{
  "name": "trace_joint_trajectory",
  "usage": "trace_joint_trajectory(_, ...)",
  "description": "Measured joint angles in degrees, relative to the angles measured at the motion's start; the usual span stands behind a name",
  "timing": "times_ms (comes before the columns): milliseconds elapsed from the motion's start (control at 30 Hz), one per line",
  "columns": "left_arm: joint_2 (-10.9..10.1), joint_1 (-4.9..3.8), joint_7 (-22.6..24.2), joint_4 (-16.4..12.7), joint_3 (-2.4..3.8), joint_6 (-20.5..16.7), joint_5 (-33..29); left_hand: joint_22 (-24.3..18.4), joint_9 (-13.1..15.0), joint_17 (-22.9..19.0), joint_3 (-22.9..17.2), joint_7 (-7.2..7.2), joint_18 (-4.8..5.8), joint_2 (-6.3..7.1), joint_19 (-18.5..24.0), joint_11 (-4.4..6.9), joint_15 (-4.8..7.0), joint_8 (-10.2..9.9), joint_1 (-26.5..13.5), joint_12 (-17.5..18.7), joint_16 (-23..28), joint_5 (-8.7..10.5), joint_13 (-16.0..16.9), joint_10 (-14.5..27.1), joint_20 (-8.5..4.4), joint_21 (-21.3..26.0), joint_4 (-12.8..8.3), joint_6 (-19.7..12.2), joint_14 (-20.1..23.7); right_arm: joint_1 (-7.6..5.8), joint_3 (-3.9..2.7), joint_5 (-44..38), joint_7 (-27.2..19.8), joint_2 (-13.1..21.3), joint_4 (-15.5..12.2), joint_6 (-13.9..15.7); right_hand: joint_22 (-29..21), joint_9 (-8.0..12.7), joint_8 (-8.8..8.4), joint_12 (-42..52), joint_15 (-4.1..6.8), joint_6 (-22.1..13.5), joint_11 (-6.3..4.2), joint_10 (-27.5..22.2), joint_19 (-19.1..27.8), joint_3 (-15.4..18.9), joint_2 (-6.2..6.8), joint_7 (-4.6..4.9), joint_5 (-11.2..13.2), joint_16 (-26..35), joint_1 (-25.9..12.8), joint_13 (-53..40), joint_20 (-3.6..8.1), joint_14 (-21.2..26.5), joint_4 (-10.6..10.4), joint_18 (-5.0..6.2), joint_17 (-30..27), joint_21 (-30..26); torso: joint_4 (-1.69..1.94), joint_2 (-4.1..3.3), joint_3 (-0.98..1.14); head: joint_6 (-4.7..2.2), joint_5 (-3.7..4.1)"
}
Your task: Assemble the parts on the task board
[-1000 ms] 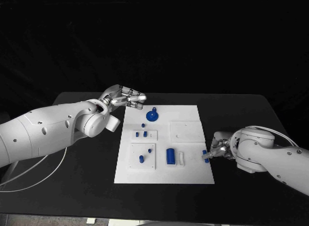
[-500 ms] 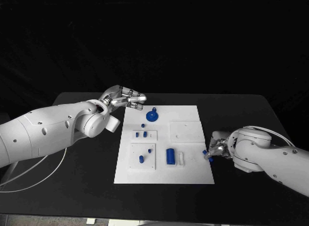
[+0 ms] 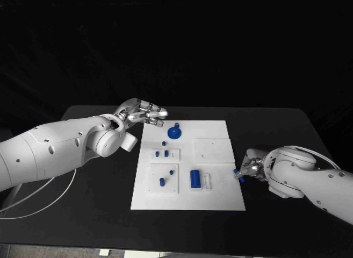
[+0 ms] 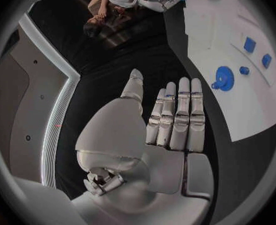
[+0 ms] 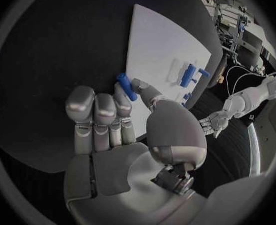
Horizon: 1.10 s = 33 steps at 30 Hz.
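Note:
The white task board (image 3: 215,193) lies mid-table with blue parts on it: a round part with a tab (image 3: 174,131), small pegs (image 3: 166,153) and a cylinder (image 3: 195,178) lying on its side. My right hand (image 3: 248,170) sits at the board's right edge and pinches a small blue peg (image 5: 126,86) between thumb and finger, just off the board's edge (image 5: 151,50). My left hand (image 3: 143,113) hovers past the board's far left corner with its fingers straight and together, holding nothing. In the left wrist view the round part (image 4: 222,77) lies to the right of the left hand's fingertips.
Bare black table (image 3: 83,209) surrounds the board. A raised white square plate (image 3: 213,149) sits on the board's right half, and a small white block (image 3: 208,181) lies beside the cylinder.
The right hand has shifted slightly with the blue peg at the board's right edge. The left hand has stayed put.

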<state>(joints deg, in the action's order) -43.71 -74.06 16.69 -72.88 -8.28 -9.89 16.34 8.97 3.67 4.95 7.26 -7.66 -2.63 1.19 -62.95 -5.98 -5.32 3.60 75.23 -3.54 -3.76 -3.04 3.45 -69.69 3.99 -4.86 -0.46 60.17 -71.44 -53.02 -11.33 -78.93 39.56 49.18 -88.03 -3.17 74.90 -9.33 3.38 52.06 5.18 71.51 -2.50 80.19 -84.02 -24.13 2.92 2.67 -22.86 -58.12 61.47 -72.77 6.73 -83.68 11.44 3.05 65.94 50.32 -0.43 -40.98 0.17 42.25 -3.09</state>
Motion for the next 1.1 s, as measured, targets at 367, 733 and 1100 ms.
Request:
trace_joint_trajectory(367, 0.0, 0.0, -0.3, 0.1, -0.04, 0.0, 0.4, -0.1, 0.0, 0.0, 0.0, 0.0, 0.0, 0.0, 0.0, -0.19, 0.0, 0.0, 0.0, 0.0, 0.0, 0.0, 0.0, 0.2, 0.0, 0.0, 0.0, 0.0, 0.0, 0.13, -3.26, 1.2, 0.3, 2.1, -3.4, 2.4, 0.0, 0.0, 0.0, 1.2, 0.21, 0.8, 0.03, 0.1, 0.0, -2.8, 0.0, -0.27, 0.0, 0.0, 0.0, -0.3, 0.0, -0.3, 4.5, 0.0, -0.2, 0.7, -0.07, 0.04, -0.07, -0.1, 0.05)
trace_joint_trajectory(733, 0.1, 0.0, -0.5, 0.2, -0.05, 0.1, 0.7, -0.1, 0.0, 0.0, 0.0, 0.0, 0.0, 0.0, 0.0, -0.19, 0.0, 0.0, 0.0, 0.0, 0.0, 0.0, 0.0, 0.2, 0.0, 0.0, 0.0, 0.0, 0.0, 0.13, -3.16, 4.8, 0.4, 0.2, -7.6, 3.3, 0.0, -0.2, 0.23, 1.2, 0.15, 1.2, -0.36, 0.5, 0.0, -0.6, -0.46, -0.57, 0.0, -0.2, -0.3, -0.5, 0.0, -0.4, 4.2, 0.0, -0.3, 1.0, 0.05, -0.02, -0.14, 0.03, 0.24)
trace_joint_trajectory(1100, 0.2, 0.0, -0.6, 0.1, -0.06, 0.1, 0.9, -0.1, 0.0, 0.0, 0.0, 0.0, 0.0, 0.0, 0.0, -0.19, 0.0, 0.0, 0.0, 0.0, 0.0, 0.0, 0.0, 0.2, 0.0, 0.0, 0.0, 0.0, 0.0, 0.19, 0.62, 7.4, 0.4, -3.1, -6.7, 3.3, 0.0, -0.3, 0.22, 1.2, 0.14, 1.3, -0.48, 0.8, 0.0, 3.1, -2.06, -0.93, 1.1, -0.2, -0.2, -0.6, 0.0, -0.4, 2.9, 0.0, -0.5, 1.0, 0.02, -0.02, -0.07, 0.2, 0.24)
